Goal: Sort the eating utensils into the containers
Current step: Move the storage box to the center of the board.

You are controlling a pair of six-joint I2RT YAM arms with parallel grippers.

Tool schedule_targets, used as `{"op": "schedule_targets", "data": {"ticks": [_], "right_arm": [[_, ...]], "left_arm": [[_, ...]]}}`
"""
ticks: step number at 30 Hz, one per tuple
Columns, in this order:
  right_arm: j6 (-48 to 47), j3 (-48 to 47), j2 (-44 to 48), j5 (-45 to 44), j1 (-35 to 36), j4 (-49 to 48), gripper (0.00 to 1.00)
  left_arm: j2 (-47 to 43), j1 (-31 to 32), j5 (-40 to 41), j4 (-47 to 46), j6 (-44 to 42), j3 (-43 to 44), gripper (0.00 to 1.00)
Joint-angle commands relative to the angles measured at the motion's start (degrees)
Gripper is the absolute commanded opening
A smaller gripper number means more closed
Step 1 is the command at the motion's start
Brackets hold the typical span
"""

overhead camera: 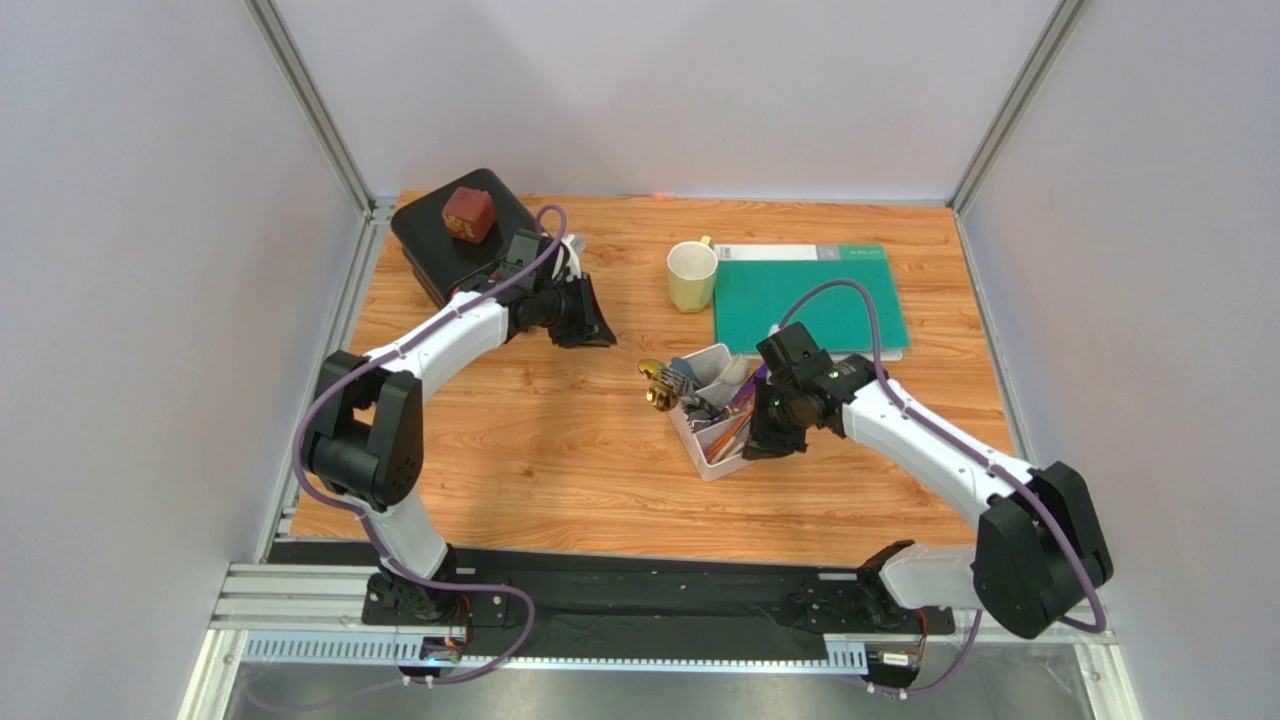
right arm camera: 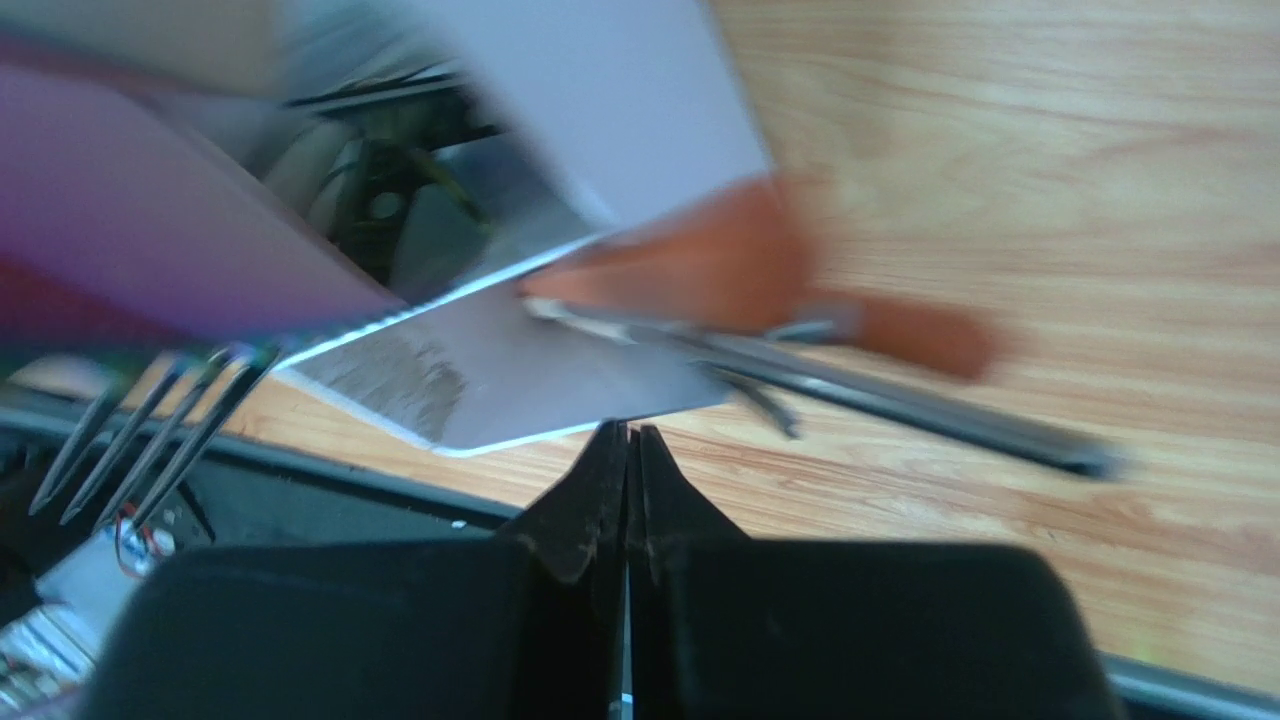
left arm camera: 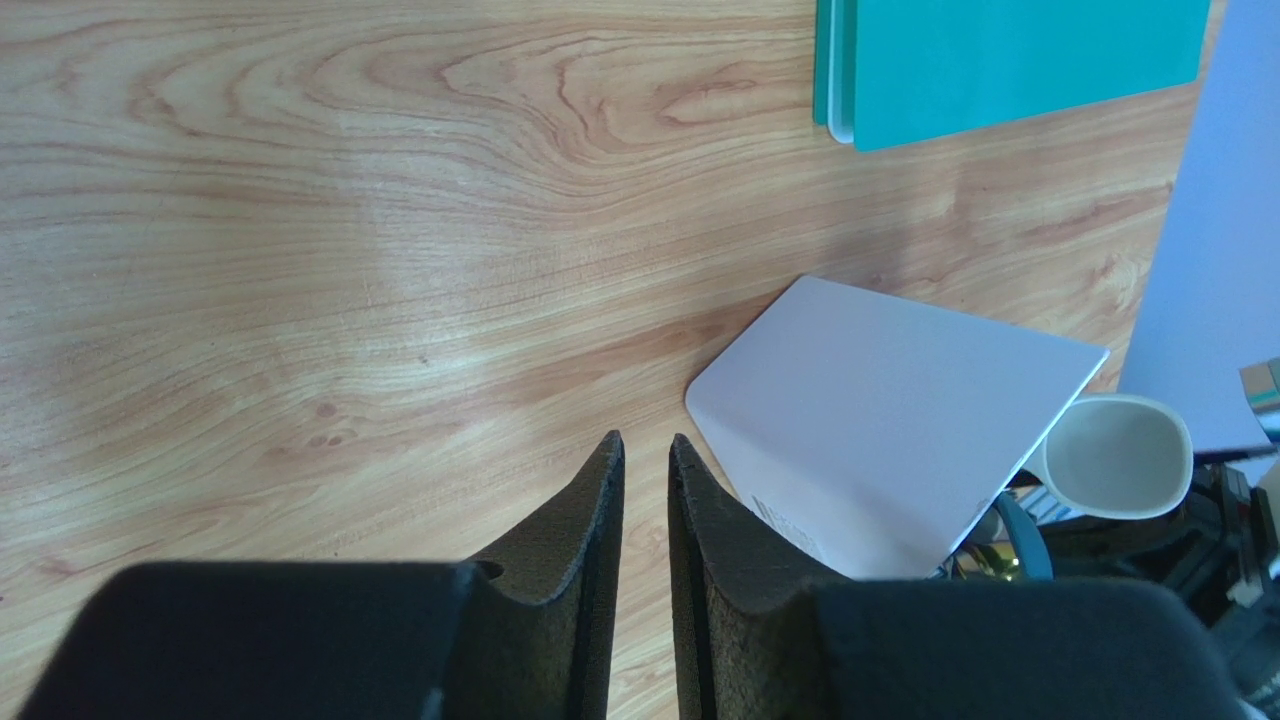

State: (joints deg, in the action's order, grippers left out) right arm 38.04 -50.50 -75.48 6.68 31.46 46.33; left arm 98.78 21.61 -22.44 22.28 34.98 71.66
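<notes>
Utensils sit bunched in white divided tray, mid desk; gold pcs overhang its left rim. Expect light, rigid, slick items: grip mid-handle. R end effector fully closed, empty, at tray. L end effector slightly parted, empty, well apart from tray.

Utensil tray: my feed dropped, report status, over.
Left gripper barely ajar, empty, near black box. Right gripper shut at tray. Utensils inside. Cup behind, not blocking.
</notes>
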Motion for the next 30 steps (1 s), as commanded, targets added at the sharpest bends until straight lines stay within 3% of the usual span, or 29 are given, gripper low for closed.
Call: {"op": "schedule_targets", "data": {"ticks": [1,14,21,30], "right_arm": [[-4.03,3.12,3.05,4.40,3.34,-9.69,0.00],[-3.07,6.47,6.57,4.49,5.45,-1.33,0.00],[2.29,9.01,16.40,2.55,5.45,6.92,0.00],[1.42,9.28,18.53,4.05,5.54,7.81,0.00]], "left_arm": [[-0.52,-0.51,-1.73,-1.36,-0.53,1.12,0.23],[-0.61,-0.51,-2.26,-0.75,-0.79,0.68,0.22],[-0.08,-0.51,-3.14,-1.45,-0.09,1.20,0.22],[1.68,-0.42,-4.02,-1.89,0.53,3.05,0.22]]}}
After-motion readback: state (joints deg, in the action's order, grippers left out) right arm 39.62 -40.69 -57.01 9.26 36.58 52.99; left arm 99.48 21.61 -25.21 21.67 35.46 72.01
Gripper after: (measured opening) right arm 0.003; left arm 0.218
